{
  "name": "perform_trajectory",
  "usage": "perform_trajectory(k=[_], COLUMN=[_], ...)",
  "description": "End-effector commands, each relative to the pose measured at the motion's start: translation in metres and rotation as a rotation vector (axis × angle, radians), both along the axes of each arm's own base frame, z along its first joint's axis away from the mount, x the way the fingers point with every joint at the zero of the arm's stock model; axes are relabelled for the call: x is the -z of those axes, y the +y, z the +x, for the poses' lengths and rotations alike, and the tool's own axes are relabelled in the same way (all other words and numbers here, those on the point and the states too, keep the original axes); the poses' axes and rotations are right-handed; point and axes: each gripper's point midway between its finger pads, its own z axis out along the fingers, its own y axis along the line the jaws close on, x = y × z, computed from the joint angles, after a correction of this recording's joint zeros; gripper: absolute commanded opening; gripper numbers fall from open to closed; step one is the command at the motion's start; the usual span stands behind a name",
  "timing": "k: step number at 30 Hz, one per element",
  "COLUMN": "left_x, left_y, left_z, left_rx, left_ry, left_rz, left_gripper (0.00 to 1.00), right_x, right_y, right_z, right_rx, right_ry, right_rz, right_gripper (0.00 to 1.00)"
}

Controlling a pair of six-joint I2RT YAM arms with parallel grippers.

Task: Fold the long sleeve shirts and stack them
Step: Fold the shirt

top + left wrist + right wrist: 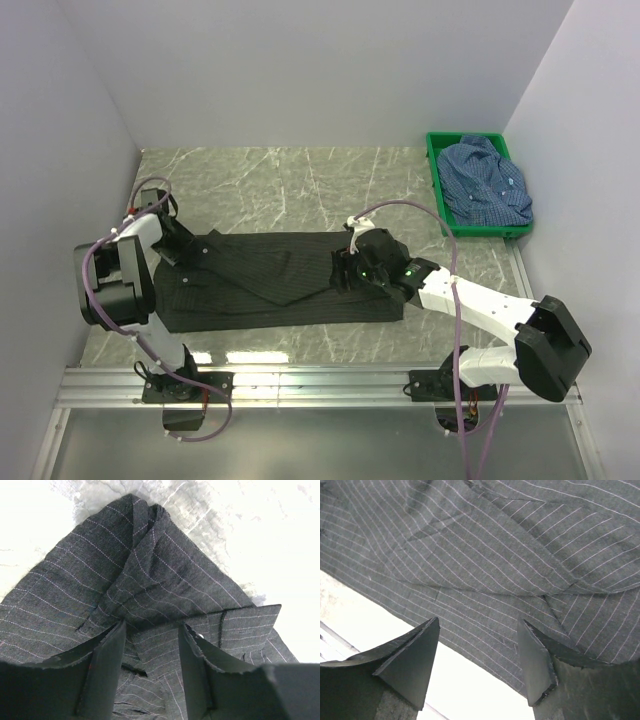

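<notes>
Shirts and grippers, seen from overhead and from both wrists. Black shirt (270, 285): spread flat on the worktop (300, 180) between the two arms, its length running left to right, with a diagonal fold lying across its middle. Blue shirt (487, 182): bunched inside the green crate (488, 232) at the far right corner, well apart from the black one. Left gripper (152, 627): I read its jaws as parted, poised over a pointed, folded flap of striped cloth at the shirt's left end, with nothing pinched. Right gripper (479, 621): jaws spread wide at the shirt's right end, the cloth's edge and pale worktop showing between them. I see no cloth held.
</notes>
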Motion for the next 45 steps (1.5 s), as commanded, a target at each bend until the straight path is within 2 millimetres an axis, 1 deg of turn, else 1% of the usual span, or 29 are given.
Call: perform_trajectory(k=[1, 3, 5, 8, 10, 15, 20, 24, 31, 32, 35, 37, 38, 40, 41, 43, 45], left_x=[0.007, 0.003, 0.001, -0.001, -0.002, -0.014, -0.019, -0.021, -0.011, -0.011, -0.010, -0.009, -0.008, -0.007, -0.008, -0.008, -0.019], left_y=[-0.011, -0.011, -0.011, -0.012, -0.012, -0.010, -0.016, -0.023, -0.023, -0.023, -0.022, -0.022, -0.022, -0.022, -0.022, -0.022, -0.019], left_z=[-0.014, -0.013, -0.015, -0.018, -0.020, -0.020, -0.018, -0.015, -0.017, -0.016, -0.017, -0.019, -0.020, -0.021, -0.020, -0.022, -0.019], left_rx=[0.018, 0.023, 0.029, 0.034, 0.035, 0.041, 0.070, 0.094, 0.088, 0.085, 0.084, 0.081, 0.080, 0.083, 0.085, 0.086, 0.068], left_ry=[0.021, 0.006, 0.006, 0.005, 0.005, -0.030, -0.058, -0.072, -0.045, -0.042, -0.036, -0.029, -0.025, -0.018, -0.021, -0.008, -0.019], left_rz=[-0.044, -0.039, -0.034, -0.038, -0.034, -0.013, -0.028, -0.040, -0.051, -0.047, -0.043, -0.038, -0.041, -0.038, -0.038, -0.036, -0.022], left_gripper=[0.51, 0.47, 0.41, 0.38, 0.37, 0.38, 0.38, 0.38, 0.37, 0.35, 0.19, 0.13, 0.09, 0.05, 0.01, 0.00, 0.01], right_x=[-0.011, -0.012, -0.014, -0.016, -0.016, -0.018, -0.018, -0.019, -0.019, -0.019, -0.017, -0.018, -0.018, -0.019, -0.019, -0.019, -0.021], right_y=[-0.003, -0.007, -0.009, -0.011, -0.012, -0.012, -0.011, -0.011, -0.011, -0.011, -0.011, -0.011, -0.011, -0.011, -0.011, -0.011, -0.012], right_z=[0.007, 0.008, 0.009, 0.010, 0.010, 0.010, 0.010, 0.011, 0.010, 0.010, 0.009, 0.009, 0.009, 0.009, 0.010, 0.010, 0.009], right_rx=[0.042, 0.059, 0.070, 0.079, 0.084, 0.083, 0.081, 0.082, 0.085, 0.084, 0.084, 0.083, 0.084, 0.081, 0.082, 0.083, 0.087], right_ry=[-0.055, -0.065, -0.072, -0.079, -0.081, -0.081, -0.079, -0.079, -0.080, -0.081, -0.076, -0.078, -0.077, -0.080, -0.079, -0.078, -0.084], right_rz=[0.013, 0.003, 0.005, 0.002, 0.001, 0.000, -0.001, 0.001, 0.002, 0.001, 0.004, 0.005, 0.005, 0.007, 0.007, 0.008, 0.007], right_gripper=[0.72, 0.73, 0.73, 0.73, 0.73, 0.73, 0.73, 0.73, 0.73, 0.73, 0.72, 0.72, 0.72, 0.72, 0.72, 0.72, 0.72])
